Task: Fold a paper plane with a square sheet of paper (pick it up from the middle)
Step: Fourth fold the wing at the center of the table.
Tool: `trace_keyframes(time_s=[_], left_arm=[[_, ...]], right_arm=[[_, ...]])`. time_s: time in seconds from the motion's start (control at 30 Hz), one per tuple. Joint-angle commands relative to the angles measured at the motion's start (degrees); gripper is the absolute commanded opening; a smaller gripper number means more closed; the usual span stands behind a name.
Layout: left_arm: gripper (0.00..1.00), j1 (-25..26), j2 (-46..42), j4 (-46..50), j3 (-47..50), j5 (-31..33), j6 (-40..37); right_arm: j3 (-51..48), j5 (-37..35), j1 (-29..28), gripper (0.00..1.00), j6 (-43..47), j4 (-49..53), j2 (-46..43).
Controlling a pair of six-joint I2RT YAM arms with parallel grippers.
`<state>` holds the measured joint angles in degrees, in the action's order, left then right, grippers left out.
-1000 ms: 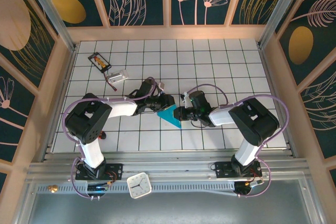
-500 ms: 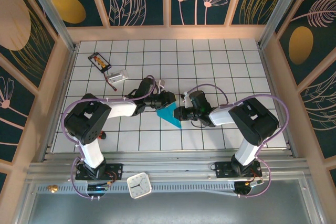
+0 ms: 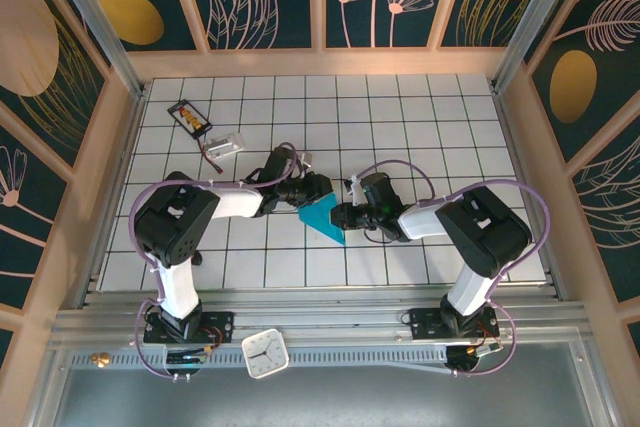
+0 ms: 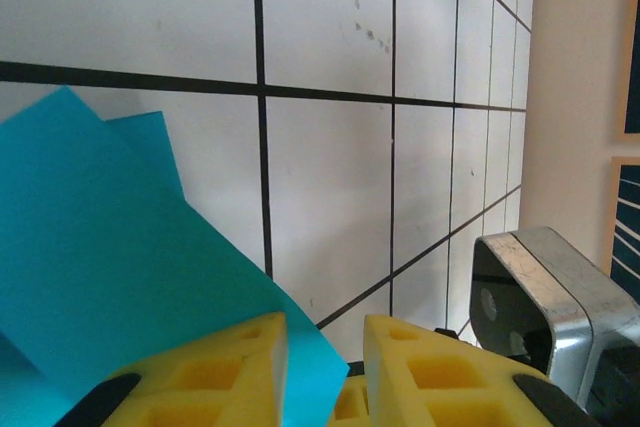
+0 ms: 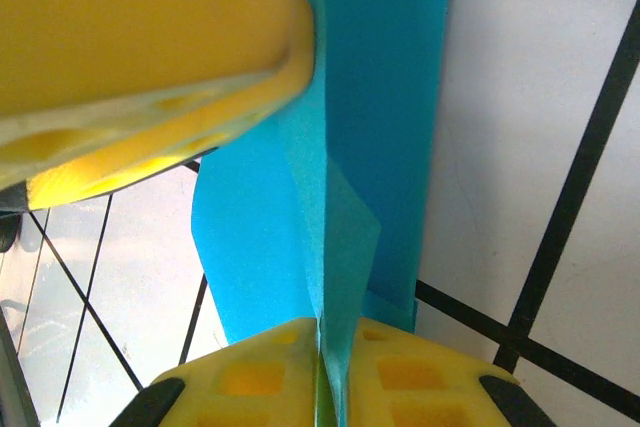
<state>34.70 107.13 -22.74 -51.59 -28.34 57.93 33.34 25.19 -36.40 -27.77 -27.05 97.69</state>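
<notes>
Near the middle of the white tiled surface point(image 3: 420, 117) is the folded teal paper point(image 3: 322, 219), its long axis going far-left to near-right, with the tip near-right. The right fingers point(image 5: 400, 367) pinch its fold. The left fingers point(image 4: 230, 367) stand slightly apart at its edge. Both arms stretch low and inward, facing each other.

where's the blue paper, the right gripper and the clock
blue paper point(image 3: 323, 220) top view, middle of the folded sheet
right gripper point(image 5: 325, 332) right wrist view, between its fingertips
clock point(image 3: 265, 354) top view, centre of its face

Left gripper point(image 3: 312, 191) and right gripper point(image 3: 341, 215) are crowding the table point(image 3: 450, 117) centre; a black card point(image 3: 190, 117) is occupying the far-left corner; far-right tiles are lying open.
</notes>
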Motion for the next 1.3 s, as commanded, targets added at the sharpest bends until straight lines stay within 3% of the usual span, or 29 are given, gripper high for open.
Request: trace_keyframes(time_s=[0.0,0.8,1.27], left_arm=[[0.27,-0.7,1.3,0.1,1.0,0.6,-1.6],[0.25,-2.1,0.0,0.9,5.2,2.7,-3.0],[0.28,-2.1,-5.7,-3.5,6.3,0.9,-0.8]], right_arm=[[0.6,0.3,0.5,0.16,0.1,-0.2,0.7],[-0.1,0.4,0.5,0.21,-0.5,-0.9,0.8],[-1.1,-7.1,-3.7,0.13,1.2,1.4,0.5]])
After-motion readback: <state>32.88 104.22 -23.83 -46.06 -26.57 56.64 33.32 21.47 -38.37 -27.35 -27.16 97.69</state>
